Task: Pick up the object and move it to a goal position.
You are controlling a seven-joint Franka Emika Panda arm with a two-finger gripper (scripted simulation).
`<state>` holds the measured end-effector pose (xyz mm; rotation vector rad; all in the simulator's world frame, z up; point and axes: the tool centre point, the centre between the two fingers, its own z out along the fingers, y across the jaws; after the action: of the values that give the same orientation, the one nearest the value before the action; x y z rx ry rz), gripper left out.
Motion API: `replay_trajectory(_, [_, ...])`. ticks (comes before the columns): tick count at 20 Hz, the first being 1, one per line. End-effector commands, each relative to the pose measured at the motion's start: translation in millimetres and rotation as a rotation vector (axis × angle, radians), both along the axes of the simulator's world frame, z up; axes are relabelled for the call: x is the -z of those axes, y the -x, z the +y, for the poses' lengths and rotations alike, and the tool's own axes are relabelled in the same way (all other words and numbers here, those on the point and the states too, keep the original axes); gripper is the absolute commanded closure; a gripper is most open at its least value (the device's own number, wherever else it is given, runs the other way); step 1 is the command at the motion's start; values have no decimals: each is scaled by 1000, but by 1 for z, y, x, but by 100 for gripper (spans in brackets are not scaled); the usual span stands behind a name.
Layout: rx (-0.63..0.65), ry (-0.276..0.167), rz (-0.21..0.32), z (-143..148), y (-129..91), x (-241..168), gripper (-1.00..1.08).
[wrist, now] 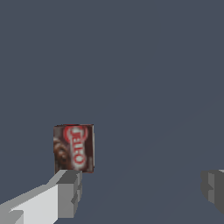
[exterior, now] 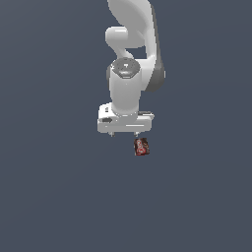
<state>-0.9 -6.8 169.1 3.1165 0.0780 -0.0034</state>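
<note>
The object (exterior: 141,146) is a tiny dark red-brown box with a red-and-white label, lying on the flat grey ground. In the exterior view it sits just below the white gripper (exterior: 124,134), off toward the exterior view's right end of the hand. In the wrist view the box (wrist: 73,148) shows label-up, just beyond the tip of one grey finger (wrist: 66,192). The other finger (wrist: 213,188) is far from it. The gripper (wrist: 140,183) is open wide and holds nothing. The box lies in line with one finger, not centred in the gap.
The white arm (exterior: 129,74) rises behind the gripper toward the top of the exterior view. The plain dark grey ground (exterior: 59,187) surrounds the box. No goal marker shows.
</note>
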Motion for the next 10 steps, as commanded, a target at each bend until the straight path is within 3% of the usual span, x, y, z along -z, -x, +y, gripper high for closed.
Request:
replay_trajectory(1, [0,0,0,0,0,0,-92])
replay_trajectory(10, [17,24,23,-12,3,9,-92])
